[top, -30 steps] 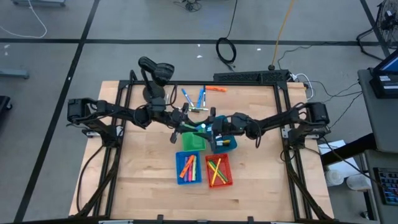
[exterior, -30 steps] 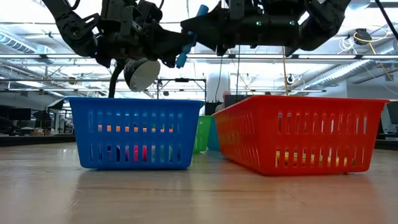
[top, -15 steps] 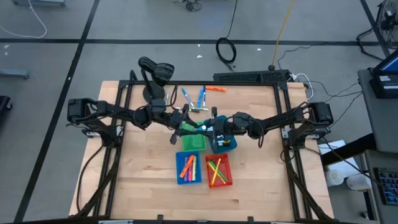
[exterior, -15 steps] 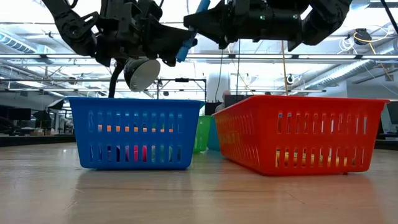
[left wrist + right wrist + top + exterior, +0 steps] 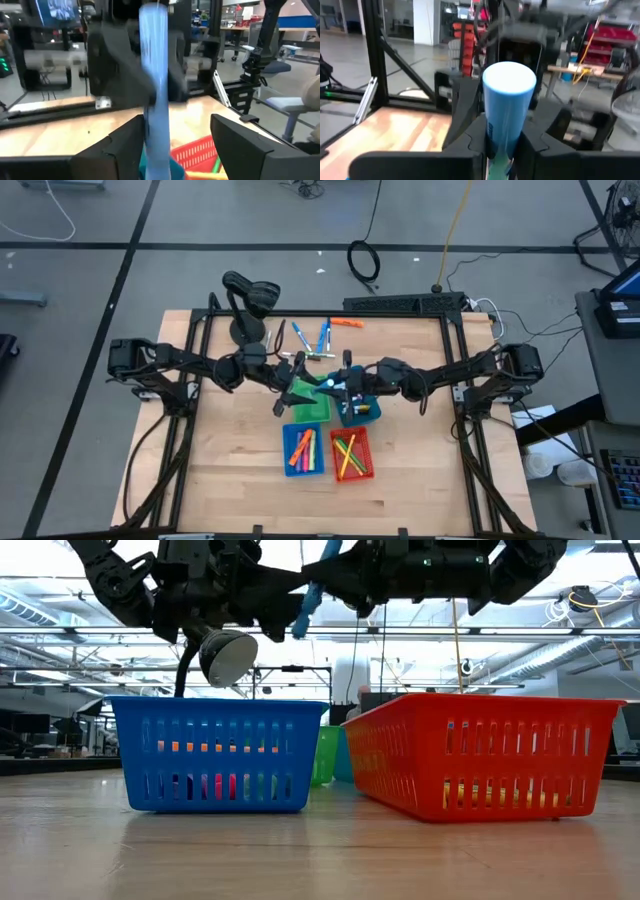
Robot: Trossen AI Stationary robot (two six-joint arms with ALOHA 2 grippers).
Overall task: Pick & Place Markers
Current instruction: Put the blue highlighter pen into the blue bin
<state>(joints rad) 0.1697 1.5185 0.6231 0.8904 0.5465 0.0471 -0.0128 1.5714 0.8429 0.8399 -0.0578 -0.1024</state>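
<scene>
Both arms extend inward, meeting mid-tabletop. Left end effector open at 9 o'clock; right end effector clamped at 3 o'clock.

Readable text: none in any view.
Bins: no labels or numbers to be seen.
Marker: blue barrel, no print that can be made out.
Screen in the room: bluish glow with marks too blurred to read.
Back-room shelves: red shapes, no legible signs.
</scene>
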